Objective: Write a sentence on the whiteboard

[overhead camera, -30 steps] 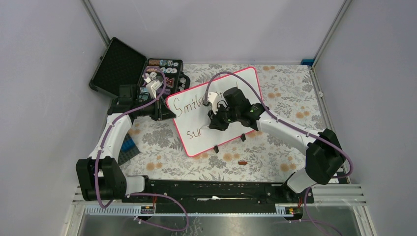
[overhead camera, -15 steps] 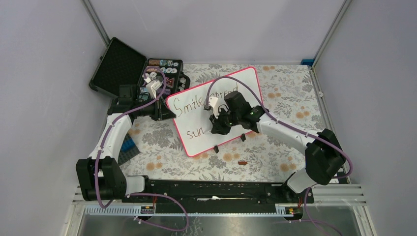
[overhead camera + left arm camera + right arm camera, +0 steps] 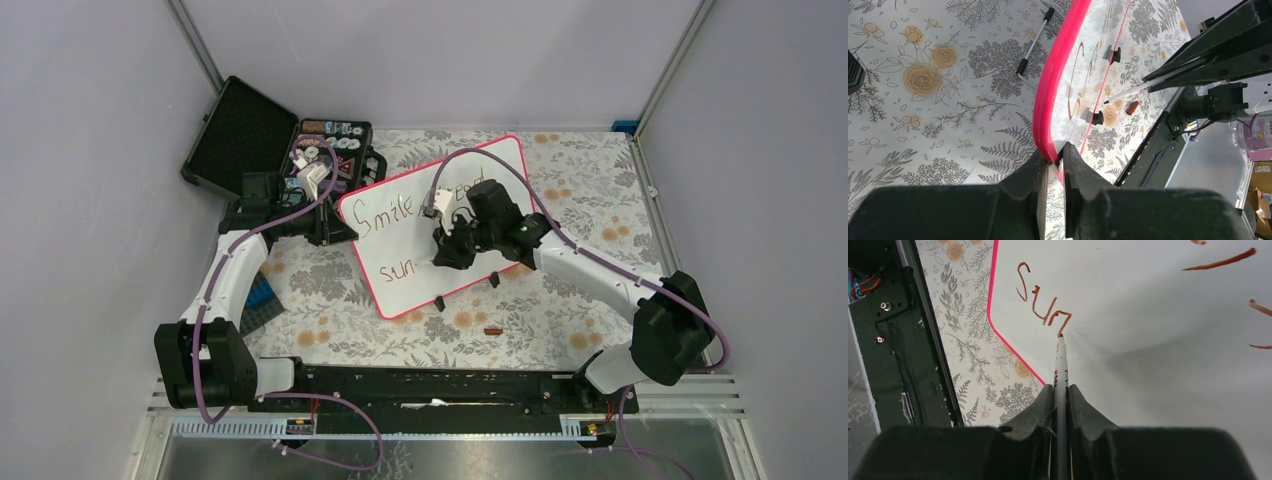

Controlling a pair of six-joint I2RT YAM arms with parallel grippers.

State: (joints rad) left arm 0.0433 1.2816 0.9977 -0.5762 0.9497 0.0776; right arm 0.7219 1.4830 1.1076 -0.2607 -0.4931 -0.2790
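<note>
The whiteboard point(image 3: 400, 292), white with a pink rim, stands tilted on the floral table. My left gripper point(image 3: 340, 228) is shut on its left edge; the left wrist view shows the jaws point(image 3: 1057, 157) pinching the pink rim point(image 3: 1058, 85). My right gripper point(image 3: 445, 255) is shut on a thin marker point(image 3: 1061, 365), whose tip hovers off the board near the "n". The sentence reads "Smile" point(image 3: 390, 211) on the upper line and "sun" point(image 3: 1043, 302) on the lower. The right arm hides part of the word after "Smile".
An open black case point(image 3: 240, 135) with small parts point(image 3: 330, 150) lies behind the left gripper. A brown marker cap point(image 3: 492, 330) lies on the table in front of the board. Two black clip feet point(image 3: 440, 302) sit on the board's near edge. A blue block point(image 3: 258, 300) lies under the left arm.
The right gripper has moved right along the lower line with the marker, and the writing there grew from "su" to "sun". The left gripper and the board have stayed put.
</note>
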